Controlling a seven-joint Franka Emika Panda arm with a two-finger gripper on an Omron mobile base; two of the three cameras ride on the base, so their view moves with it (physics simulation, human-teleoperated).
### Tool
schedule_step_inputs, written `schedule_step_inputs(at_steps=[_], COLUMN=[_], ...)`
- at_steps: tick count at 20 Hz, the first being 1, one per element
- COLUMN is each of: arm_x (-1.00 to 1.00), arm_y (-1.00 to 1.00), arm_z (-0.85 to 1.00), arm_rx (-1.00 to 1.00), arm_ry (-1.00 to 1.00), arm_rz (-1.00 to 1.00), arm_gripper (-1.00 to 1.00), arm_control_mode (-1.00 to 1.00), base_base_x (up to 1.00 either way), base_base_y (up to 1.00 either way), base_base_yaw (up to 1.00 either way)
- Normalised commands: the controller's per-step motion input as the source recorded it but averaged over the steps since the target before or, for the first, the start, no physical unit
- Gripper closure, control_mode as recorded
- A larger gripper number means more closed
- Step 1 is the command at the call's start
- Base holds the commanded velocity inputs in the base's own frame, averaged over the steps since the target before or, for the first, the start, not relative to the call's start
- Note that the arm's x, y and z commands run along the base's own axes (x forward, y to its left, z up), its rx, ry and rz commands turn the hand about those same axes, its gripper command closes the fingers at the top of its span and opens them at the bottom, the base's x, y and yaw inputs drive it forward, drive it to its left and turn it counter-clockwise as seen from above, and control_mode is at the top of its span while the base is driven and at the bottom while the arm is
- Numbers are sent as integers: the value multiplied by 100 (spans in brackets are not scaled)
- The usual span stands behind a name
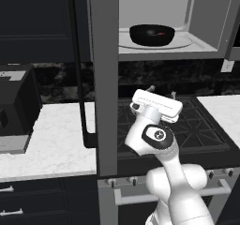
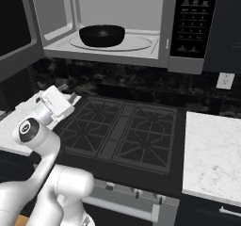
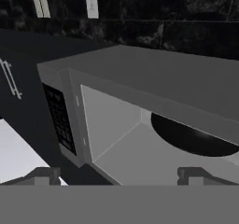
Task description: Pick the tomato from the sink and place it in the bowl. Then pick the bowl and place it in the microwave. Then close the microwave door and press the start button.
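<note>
The microwave hangs open above the stove, its pale interior lit. Inside, the black bowl sits on the turntable, and a small red glint of the tomato shows in it. The bowl is also seen from the right, and as a dark oval in the rolled hand view. The microwave door stands swung out, edge-on, with its black bar handle facing left. My gripper is open and empty, below the microwave over the stove's left side. The sink is out of view.
A black gas stove with grates lies under my arm. White marble counters flank it. A black boxy appliance stands on the left counter. The microwave's control panel is on its right side.
</note>
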Motion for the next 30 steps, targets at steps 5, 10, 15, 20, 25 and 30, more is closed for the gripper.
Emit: schedule_step_inputs(at_steps=[5, 10, 15, 20, 25, 30], arm_x=[0, 1, 3, 20, 27, 6], arm_y=[69, 75, 65, 64, 66, 70], arm_z=[0, -1, -16, -37, -13, 0], arm_rx=[-1, 0, -4, -11, -8, -7], arm_ry=[1, 0, 0, 0, 0, 0], arm_rz=[-9, -5, -5, -8, -10, -16], arm_gripper=[-100, -100, -100, -100, -100, -100], arm_control_mode=[-100, -100, -100, -100, -100, -100], base_base_x=[0, 0, 0, 0, 0, 0], base_base_y=[0, 0, 0, 0, 0, 0], base_base_yaw=[0, 0, 0, 0, 0, 0])
